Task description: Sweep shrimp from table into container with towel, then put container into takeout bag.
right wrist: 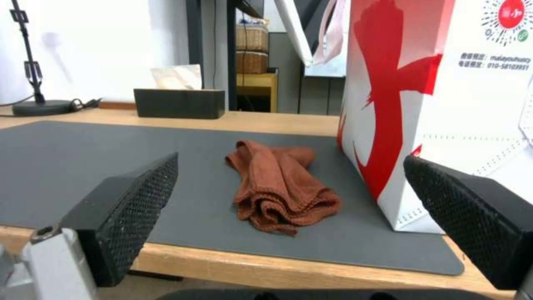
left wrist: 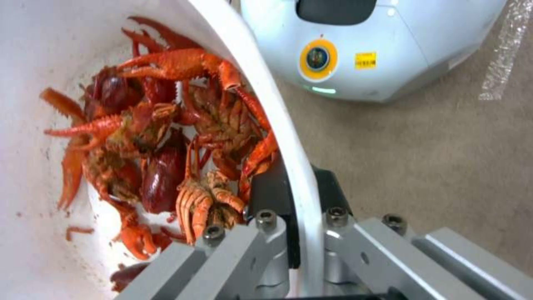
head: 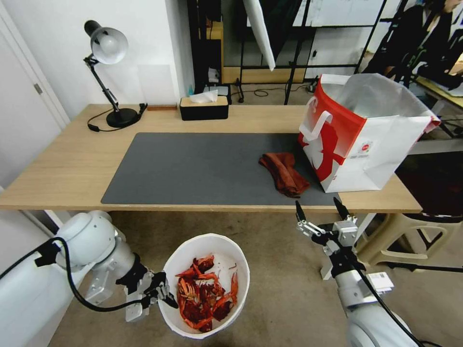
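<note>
Already we are holding the container (head: 207, 284), shrimp (head: 205, 294) inside, pinched by its rim in our left gripper (head: 161, 294) below the table (head: 62, 168), our right gripper (head: 322, 212) hanging spread and empty, the bag (head: 366, 135) waiting.

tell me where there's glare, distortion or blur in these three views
Head view: wide-angle bending curves the table edges; soft shadow beside the takeout bag. Left wrist view: the shrimp look glossy and the white container wall is washed out, where the left hand clamps it. Right wrist view: the towel is fairly sharp; the open right hand looms large at the sides.
</note>
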Robot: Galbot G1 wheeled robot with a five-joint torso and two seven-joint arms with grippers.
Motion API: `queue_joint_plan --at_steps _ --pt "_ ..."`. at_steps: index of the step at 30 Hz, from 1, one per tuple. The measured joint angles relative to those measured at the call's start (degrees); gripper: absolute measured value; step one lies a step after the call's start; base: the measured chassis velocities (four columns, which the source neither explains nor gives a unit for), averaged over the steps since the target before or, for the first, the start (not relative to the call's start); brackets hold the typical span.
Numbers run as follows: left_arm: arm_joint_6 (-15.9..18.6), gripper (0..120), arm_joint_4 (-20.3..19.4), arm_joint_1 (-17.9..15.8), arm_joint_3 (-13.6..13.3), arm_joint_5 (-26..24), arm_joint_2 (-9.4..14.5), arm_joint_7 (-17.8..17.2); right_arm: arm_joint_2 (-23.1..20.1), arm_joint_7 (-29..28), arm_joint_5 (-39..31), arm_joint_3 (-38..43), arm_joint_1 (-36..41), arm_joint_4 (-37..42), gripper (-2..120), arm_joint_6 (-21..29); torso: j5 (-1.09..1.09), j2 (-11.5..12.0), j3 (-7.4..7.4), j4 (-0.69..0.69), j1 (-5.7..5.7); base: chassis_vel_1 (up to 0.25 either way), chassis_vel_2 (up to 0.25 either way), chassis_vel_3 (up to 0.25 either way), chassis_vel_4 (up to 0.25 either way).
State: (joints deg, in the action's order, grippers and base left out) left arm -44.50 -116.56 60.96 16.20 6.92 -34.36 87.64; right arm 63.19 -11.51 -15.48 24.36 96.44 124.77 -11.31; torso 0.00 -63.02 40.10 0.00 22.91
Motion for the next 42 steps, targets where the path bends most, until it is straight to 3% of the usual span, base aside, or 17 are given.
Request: queue_joint_plan --at_steps 3,6,11,15,20,22,24,25,27,28,30,31,35,37,38,40,42 --pt "0.7 0 0.0 -1.0 0.5 -2.0 1.5 0.0 0.3 0.2 0.1 0.3 0.5 0.0 100 -0.5 0.0 0.0 0.0 0.01 0.01 0.0 0.0 0.0 0.0" --pt "1.8 0 0.1 -3.9 0.6 -5.8 4.9 -0.2 1.1 0.5 0.8 0.1 1.5 -0.3 100 -1.3 0.0 0.0 0.0 0.01 0.0 0.0 0.0 0.0 0.0" --pt "2.8 0 0.5 -7.7 -0.4 -9.1 6.9 -0.5 1.7 0.7 1.4 -0.3 1.8 -0.3 100 -1.6 0.0 0.0 0.0 0.0 0.01 0.0 0.0 0.0 0.0" --pt "4.3 0 1.9 -13.7 -2.0 -13.3 9.9 -1.7 1.8 0.9 1.8 -1.3 1.4 -0.1 100 -1.6 0.0 0.0 0.0 0.0 0.0 0.0 0.0 0.0 0.0" --pt "4.8 0 3.3 -17.4 -3.4 -15.5 11.3 -2.4 1.7 0.9 1.9 -1.4 1.3 0.0 100 -1.4 0.0 0.0 0.0 0.02 0.01 0.0 0.0 0.0 0.0" --pt "5.2 0 5.0 -22.0 -5.4 -16.6 11.7 -2.9 1.6 1.0 1.9 -1.4 1.3 0.4 100 -1.3 0.0 0.0 0.0 0.01 0.01 0.0 0.0 0.0 0.0" --pt "5.3 0 6.6 -26.1 -8.0 -16.9 11.1 -2.9 1.7 1.1 2.0 -1.6 1.4 0.5 100 -1.2 0.01 0.0 0.0 0.01 0.01 0.0 0.0 0.0 0.0" --pt "5.3 0 6.6 -26.1 -8.0 -16.9 11.1 -2.9 1.7 1.1 2.0 -1.6 1.4 0.5 100 -1.2 0.01 0.0 0.0 0.01 0.01 0.0 0.0 0.0 0.0" --pt "5.2 0 8.7 -31.5 -13.1 -17.3 10.2 -2.9 1.8 1.2 2.2 -1.6 1.6 0.5 100 -1.2 -0.01 0.0 0.01 0.0 0.01 0.0 0.0 0.0 0.0" --pt "5.2 0 8.7 -31.5 -13.1 -17.3 10.2 -2.9 1.8 1.2 2.2 -1.6 1.6 0.5 100 -1.2 -0.01 0.0 0.01 0.0 0.01 0.0 0.0 0.0 0.0" --pt "4.8 0 11.4 -37.5 -17.8 -17.3 8.6 -2.9 1.8 1.2 2.3 -1.5 2.0 0.6 100 -1.1 -0.01 0.0 0.01 0.0 0.02 0.0 0.0 0.0 0.0" --pt "4.8 0 11.4 -37.5 -17.8 -17.3 8.6 -2.9 1.8 1.2 2.3 -1.5 2.0 0.6 100 -1.1 -0.01 0.0 0.01 0.0 0.02 0.0 0.0 0.0 0.0" --pt "4.4 0 13.9 -42.9 -21.1 -17.4 6.7 -2.7 2.0 1.2 2.3 -1.2 2.3 0.7 100 -1.1 0.02 0.0 0.01 0.0 0.02 0.0 0.0 0.0 0.0" --pt "4.3 0 17.0 -48.4 -24.4 -17.4 4.0 -2.7 2.3 1.3 2.5 -1.1 2.7 0.8 100 -1.2 0.0 0.0 0.01 0.0 0.02 0.0 0.0 0.0 0.0" --pt "4.3 0 17.0 -48.4 -24.4 -17.4 4.0 -2.7 2.3 1.3 2.5 -1.1 2.7 0.8 100 -1.2 0.0 0.0 0.01 0.0 0.02 0.0 0.0 0.0 0.0" --pt "4.4 0 19.5 -52.5 -26.8 -16.9 0.8 -2.7 2.8 1.4 3.0 -1.1 3.1 0.8 100 -1.3 0.0 0.0 0.01 -0.01 0.02 0.0 0.0 0.0 0.0" --pt "4.5 0 20.0 -53.4 -27.4 -16.7 -0.1 -2.7 2.9 1.4 3.1 -1.1 3.1 0.7 100 -1.3 0.01 0.0 0.01 -0.02 0.02 0.0 0.0 0.0 0.0"
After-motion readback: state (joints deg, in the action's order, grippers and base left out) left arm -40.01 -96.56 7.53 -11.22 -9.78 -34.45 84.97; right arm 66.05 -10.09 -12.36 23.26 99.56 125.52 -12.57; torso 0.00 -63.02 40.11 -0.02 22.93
